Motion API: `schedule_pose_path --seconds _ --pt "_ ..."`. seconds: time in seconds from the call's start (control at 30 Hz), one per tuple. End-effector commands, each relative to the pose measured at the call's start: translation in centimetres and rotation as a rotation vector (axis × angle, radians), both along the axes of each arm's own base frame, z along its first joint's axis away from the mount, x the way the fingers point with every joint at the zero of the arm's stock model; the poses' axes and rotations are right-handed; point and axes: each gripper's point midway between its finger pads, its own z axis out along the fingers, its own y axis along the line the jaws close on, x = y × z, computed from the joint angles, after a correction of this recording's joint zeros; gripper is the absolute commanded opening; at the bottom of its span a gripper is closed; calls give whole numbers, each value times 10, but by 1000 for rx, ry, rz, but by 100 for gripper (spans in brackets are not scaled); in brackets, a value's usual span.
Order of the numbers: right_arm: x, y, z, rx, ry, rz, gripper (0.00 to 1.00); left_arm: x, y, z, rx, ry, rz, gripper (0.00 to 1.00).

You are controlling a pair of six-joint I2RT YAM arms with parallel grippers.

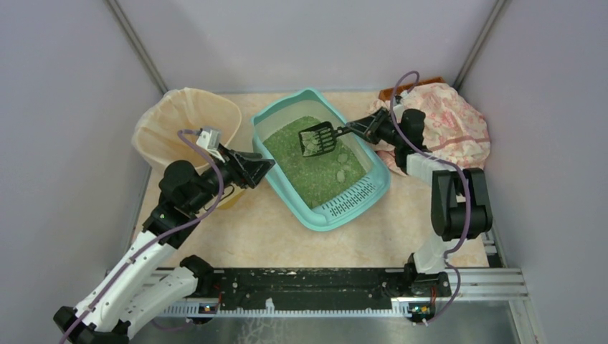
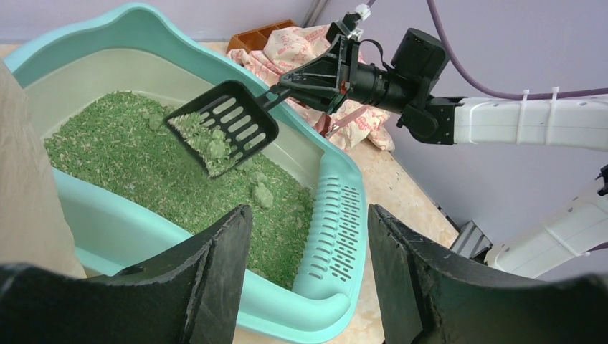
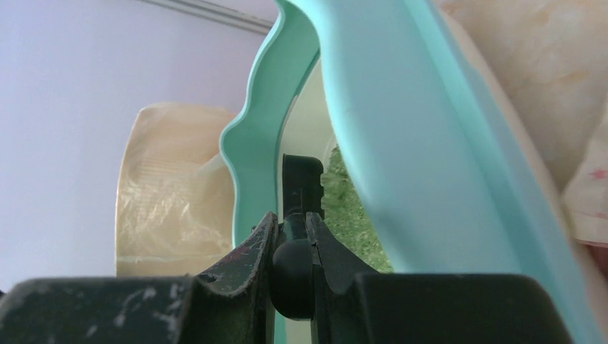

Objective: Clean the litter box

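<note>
R gripper (image 1: 358, 130) pinched on scoop (image 1: 319, 140) handle; we see scoop, clumps in it, held above granules (image 1: 301, 170) at far end of litter box (image 1: 349, 200). L gripper (image 1: 268, 165) jaws wide, empty, just left of box rim. Box sits w/ bagged bin (image 1: 179, 118) at its left, floral cloth (image 1: 452, 118) right.

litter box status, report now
Right gripper shut on scoop, clumps aboard, above the litter box. Left gripper open, empty, beside it. Left arm lies between scoop and bin.
</note>
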Motion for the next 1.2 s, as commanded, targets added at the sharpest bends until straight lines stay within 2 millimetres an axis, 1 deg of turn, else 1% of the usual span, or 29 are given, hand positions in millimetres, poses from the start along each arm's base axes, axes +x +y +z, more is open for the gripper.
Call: schedule_pose_path --seconds 0.0,0.07,0.1,0.17,0.2,0.3,0.33,0.37,0.4,0.43,0.5,0.53,0.57,0.6,0.63,0.67,0.7,0.73,0.8,0.83,0.9,0.93,0.97,1.0,1.03,1.07,1.1,1.13,1.17 --pt "-4 16 35 43 -115 58 0 0 -5 5 -22 -11 -24 66" --pt "1 2 34 35 -113 13 0 -3 -7 8 -29 -2 -39 66" --pt "1 2 36 36 -120 16 0 -4 -7 8 -32 0 -39 66" --pt "-5 18 36 32 -111 79 0 -2 -5 5 -32 -8 -26 66" --pt "-6 19 36 26 -111 80 0 -1 -5 3 -33 -9 -20 66" --pt "0 -2 34 24 -113 -6 0 0 -8 1 -31 1 -31 66" --pt "0 2 35 34 -114 4 0 -1 -8 2 -39 7 -36 66" --pt "-5 18 35 43 -103 55 0 -1 -10 0 -41 8 -41 66" --pt "-5 25 32 46 -86 73 0 1 -10 -1 -41 2 -40 66" --pt "-2 22 34 56 -92 51 0 2 -11 -2 -38 4 -39 66" --pt "6 -1 31 77 -77 -38 0 3 -11 -1 -26 12 -39 67" --pt "9 -4 34 92 -87 -55 0 1 -11 0 -24 17 -42 71" --pt "7 7 38 94 -98 3 0 0 -10 2 -26 19 -44 76" --pt "3 21 36 85 -83 61 0 0 -9 1 -25 18 -41 81" --pt "2 27 36 83 -81 74 0 1 -8 1 -24 17 -32 93" --pt "4 21 37 87 -89 39 0 2 -7 0 -20 18 -22 98" --pt "8 9 37 87 -89 -13 0 2 -7 2 -17 21 -20 98" --pt "10 3 40 83 -101 -36 0 1 -7 6 -23 18 -23 98" --pt "3 25 43 30 -103 70 0 -5 -9 14 -50 15 -49 98" --pt "5 22 42 18 -97 53 0 -7 -9 19 -62 1 -57 98" --pt "9 -6 50 31 -126 -69 0 -8 -9 27 -67 -18 -61 98" --pt "8 -2 51 35 -133 -64 0 -10 -8 34 -67 -29 -63 98" --pt "3 17 49 10 -126 17 0 -11 -8 39 -69 -38 -66 98" --pt "1 28 42 -37 -96 65 0 -12 -8 43 -71 -46 -70 98" --pt "5 22 41 -64 -93 31 0 -13 -8 45 -72 -52 -75 98" --pt "10 2 41 -59 -94 -50 0 -13 -8 49 -74 -61 -78 98" --pt "12 -15 45 2 -90 -111 0 -14 -8 54 -77 -70 -82 98" --pt "10 -17 47 41 -110 -106 0 -16 -8 57 -71 -65 -85 98" --pt "5 0 44 38 -119 -24 0 -18 -6 61 -70 -65 -84 98"
